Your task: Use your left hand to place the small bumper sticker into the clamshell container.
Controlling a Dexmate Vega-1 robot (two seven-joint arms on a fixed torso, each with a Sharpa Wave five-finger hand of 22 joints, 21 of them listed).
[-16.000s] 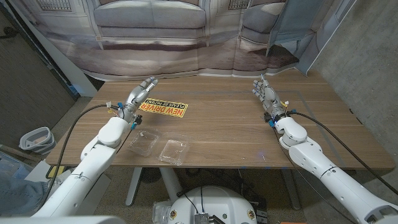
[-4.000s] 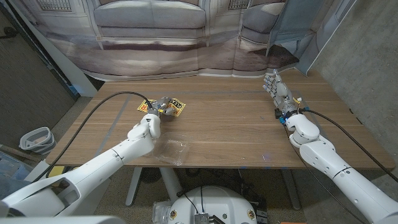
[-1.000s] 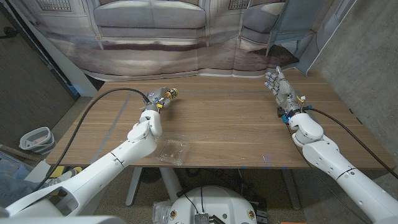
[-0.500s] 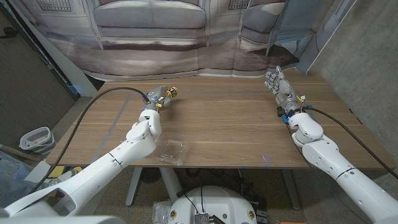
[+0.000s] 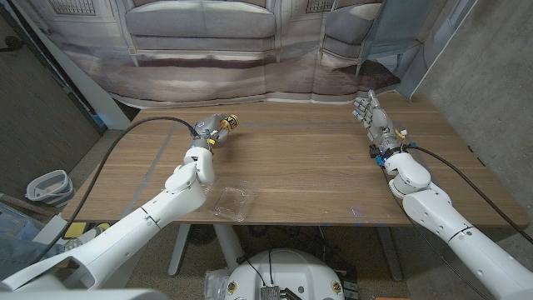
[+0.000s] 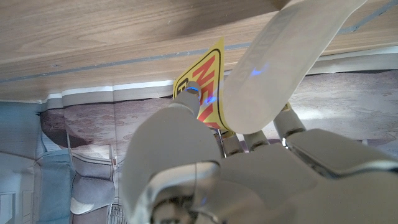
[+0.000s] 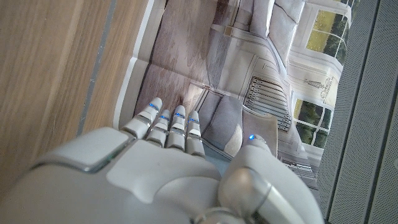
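The left hand [image 5: 213,129] is raised over the far left part of the table [image 5: 308,167] and grips the small bumper sticker [image 5: 231,123], a thin yellow sheet with red lettering. In the left wrist view the sticker [image 6: 208,84] is pinched between the thumb and the fingers [image 6: 186,102], its pointed corner projecting beyond them. The sheet looks flexible and glossy.

The clamshell container [image 5: 231,202] lies at the near edge of the table, left of centre, close beside the left forearm. It is clear thin plastic with rounded corners and moulded ridges, lying open; the wood grain shows through it.

The right hand [image 5: 372,117] is near the far right corner of the table, fingers extended and close together, holding nothing. The right wrist view shows its fingers [image 7: 168,127] straight, side by side, smooth grey-white shell with small blue lights at the tips.

The table is wood-toned laminate with lengthwise grain, matte, with faint blue tape lines. Behind the far edge hangs a printed fabric backdrop [image 5: 250,42] showing a sofa and panelled walls. A grey concrete wall [image 5: 491,75] stands on the right. A pale bin [image 5: 47,185] sits on the floor off the left edge.
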